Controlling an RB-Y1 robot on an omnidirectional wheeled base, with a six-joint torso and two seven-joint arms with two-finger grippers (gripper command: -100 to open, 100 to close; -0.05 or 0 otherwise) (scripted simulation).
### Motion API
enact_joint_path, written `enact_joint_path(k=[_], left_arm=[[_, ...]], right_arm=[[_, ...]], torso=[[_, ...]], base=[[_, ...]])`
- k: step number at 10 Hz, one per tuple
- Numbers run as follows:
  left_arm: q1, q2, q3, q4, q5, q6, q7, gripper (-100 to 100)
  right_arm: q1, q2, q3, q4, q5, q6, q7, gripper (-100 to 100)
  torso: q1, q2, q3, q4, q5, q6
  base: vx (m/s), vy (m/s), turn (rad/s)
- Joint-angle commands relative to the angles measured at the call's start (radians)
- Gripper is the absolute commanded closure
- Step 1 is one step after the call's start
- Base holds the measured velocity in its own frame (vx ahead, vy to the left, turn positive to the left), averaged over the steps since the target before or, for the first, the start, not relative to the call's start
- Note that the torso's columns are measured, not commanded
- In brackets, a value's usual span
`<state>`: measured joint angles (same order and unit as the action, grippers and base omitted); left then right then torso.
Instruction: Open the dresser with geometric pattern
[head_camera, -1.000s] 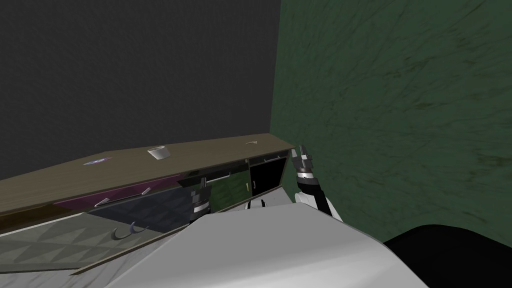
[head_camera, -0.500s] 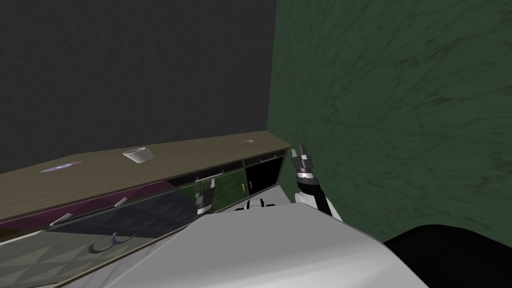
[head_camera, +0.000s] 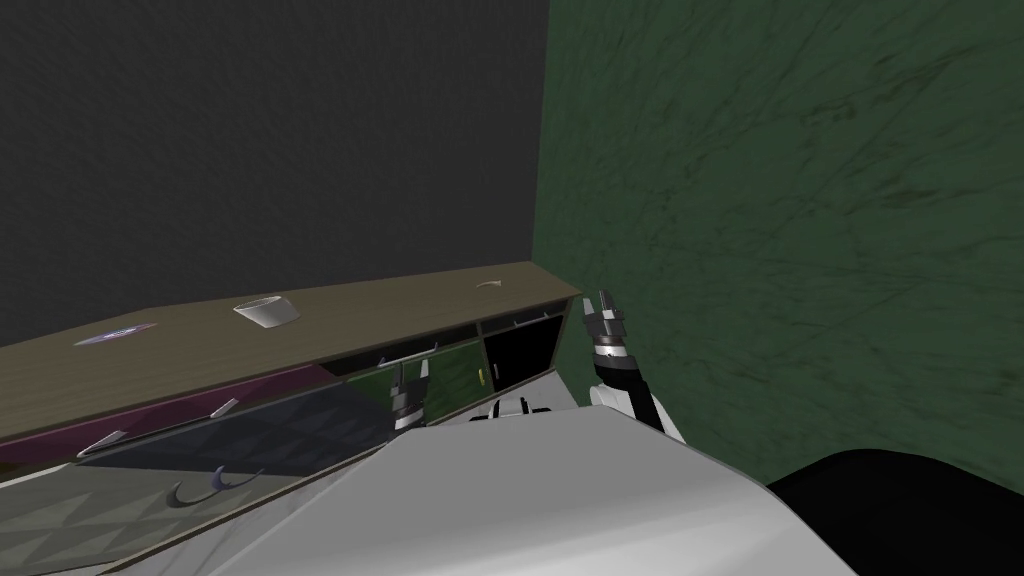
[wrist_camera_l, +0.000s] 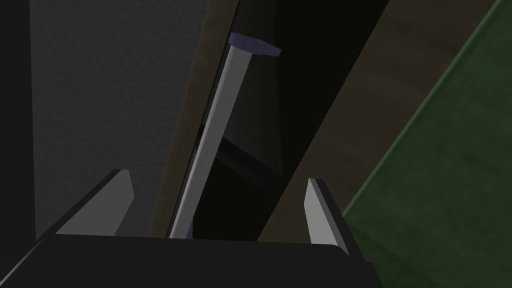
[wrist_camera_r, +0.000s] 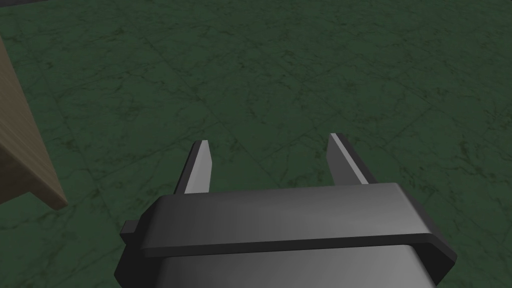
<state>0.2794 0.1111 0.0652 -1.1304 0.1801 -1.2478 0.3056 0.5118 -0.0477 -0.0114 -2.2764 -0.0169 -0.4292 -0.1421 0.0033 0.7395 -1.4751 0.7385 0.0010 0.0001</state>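
A long dresser (head_camera: 330, 325) with a brown top runs along a dark grey wall. Its lower front (head_camera: 60, 510), patterned with triangles, stands pulled out at the left. A black-fronted drawer carries a grey bar handle (head_camera: 408, 354). My left gripper (head_camera: 410, 372) sits just below that bar. In the left wrist view the bar handle (wrist_camera_l: 220, 125) runs between the fingers (wrist_camera_l: 117, 200) of the left gripper (wrist_camera_l: 217, 177), which stand wide open and clear of it. My right gripper (head_camera: 601, 303) is raised off the dresser's right end, open and empty, as the right wrist view also shows (wrist_camera_r: 267, 142).
A white bowl (head_camera: 266, 311) and a flat disc (head_camera: 115, 335) lie on the dresser top. Two curved hook handles (head_camera: 215, 483) stick out of the patterned front. A black compartment (head_camera: 517, 350) is at the right end. A green marbled surface (head_camera: 780, 250) lies to the right.
My left gripper has opened near the bar handle. The head view has shifted, so the dresser sits further left in it. The right arm has held still.
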Motion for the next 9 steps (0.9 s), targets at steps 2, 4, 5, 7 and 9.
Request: enact_joint_path(k=[2,4,5,7,9], left_arm=[[-0.025,0.016,0.011,-0.047,0.006,0.076,-0.001,-100],[-0.045,0.024,0.018,-0.064,0.01,0.113,-0.001,-100],[-0.035,0.02,0.015,-0.064,0.008,0.105,-0.003,-100],[-0.019,0.013,0.009,-0.041,0.005,0.063,0.0,100],[-0.005,0.007,0.005,-0.03,0.003,0.038,0.0,100]], right_arm=[[0.0,0.0,0.0,0.0,0.0,0.0,0.0,0],[0.0,0.0,0.0,0.0,0.0,0.0,0.0,0],[0.0,0.0,0.0,0.0,0.0,0.0,0.0,0],[0.0,0.0,0.0,0.0,0.0,0.0,0.0,0],[0.0,0.0,0.0,0.0,0.0,0.0,0.0,0]], torso=[[-0.003,-0.001,-0.001,0.0,-0.001,0.0],[-0.004,-0.002,-0.001,-0.001,-0.001,0.0],[-0.004,-0.001,-0.001,0.001,-0.002,0.0],[-0.004,0.0,-0.001,0.002,-0.003,-0.001],[-0.002,0.003,0.001,0.003,-0.002,-0.002]], base=[[-0.017,-0.01,0.013],[-0.023,-0.017,0.019],[-0.012,-0.008,0.005],[0.019,0.008,-0.035],[0.023,0.014,-0.003]])
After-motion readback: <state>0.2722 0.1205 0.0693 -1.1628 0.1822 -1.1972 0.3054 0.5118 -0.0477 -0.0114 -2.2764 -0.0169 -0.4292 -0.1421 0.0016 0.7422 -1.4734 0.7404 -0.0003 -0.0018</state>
